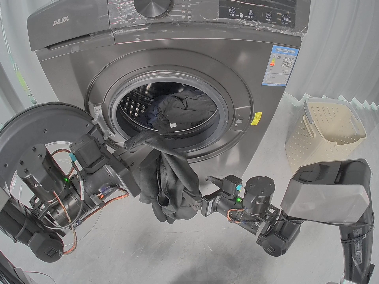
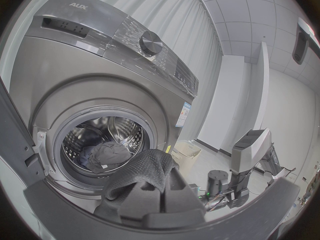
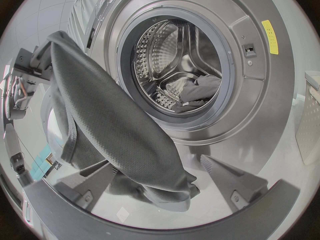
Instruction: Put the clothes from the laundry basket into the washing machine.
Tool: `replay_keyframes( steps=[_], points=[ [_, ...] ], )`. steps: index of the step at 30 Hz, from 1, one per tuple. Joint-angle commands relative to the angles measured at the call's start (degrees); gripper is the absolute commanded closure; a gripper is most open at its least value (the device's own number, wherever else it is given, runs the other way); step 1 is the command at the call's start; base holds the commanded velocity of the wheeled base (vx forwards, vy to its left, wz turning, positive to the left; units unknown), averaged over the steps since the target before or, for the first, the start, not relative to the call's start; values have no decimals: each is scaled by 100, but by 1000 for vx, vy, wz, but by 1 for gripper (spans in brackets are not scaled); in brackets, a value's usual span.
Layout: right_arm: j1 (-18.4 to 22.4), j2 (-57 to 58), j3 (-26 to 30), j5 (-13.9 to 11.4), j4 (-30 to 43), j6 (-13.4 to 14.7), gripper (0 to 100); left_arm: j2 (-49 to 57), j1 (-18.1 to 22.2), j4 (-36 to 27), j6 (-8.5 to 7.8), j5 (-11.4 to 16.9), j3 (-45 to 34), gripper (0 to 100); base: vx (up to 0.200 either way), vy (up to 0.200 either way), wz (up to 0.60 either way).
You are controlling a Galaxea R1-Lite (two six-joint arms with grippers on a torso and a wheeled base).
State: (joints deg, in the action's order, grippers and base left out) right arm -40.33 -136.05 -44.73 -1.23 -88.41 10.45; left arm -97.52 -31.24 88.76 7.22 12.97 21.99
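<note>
Dark garment (image 1: 169, 178) hangs from the left gripper (image 1: 134, 154), whose fingers are pressed together on its upper fold. Its lower bunch sags between the spread fingers of the right gripper (image 3: 156, 162), which sits lower than the left one. Just beyond both grippers is the open washing machine (image 1: 237, 60), with a dark heap of clothes (image 1: 181, 109) in its drum. Farther off, on the right gripper's outer side, stands the laundry basket (image 1: 327, 135).
</note>
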Motion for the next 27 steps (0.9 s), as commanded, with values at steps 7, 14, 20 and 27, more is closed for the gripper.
replay_keyframes(
  steps=[7,14,20,27],
  points=[
    [-256,1344,1933,9,8,-60,0,-188,48,1,17,-216,200,100,0,0,0],
    [-784,1441,2407,-9,8,-52,0,-249,75,1,17,-286,262,100,0,0,0],
    [-1425,1362,2223,-149,8,-60,0,-293,136,1,17,-295,341,100,0,0,0],
    [-1522,992,1774,-149,8,-69,0,-337,136,1,17,-304,358,100,0,0,0]
  ],
)
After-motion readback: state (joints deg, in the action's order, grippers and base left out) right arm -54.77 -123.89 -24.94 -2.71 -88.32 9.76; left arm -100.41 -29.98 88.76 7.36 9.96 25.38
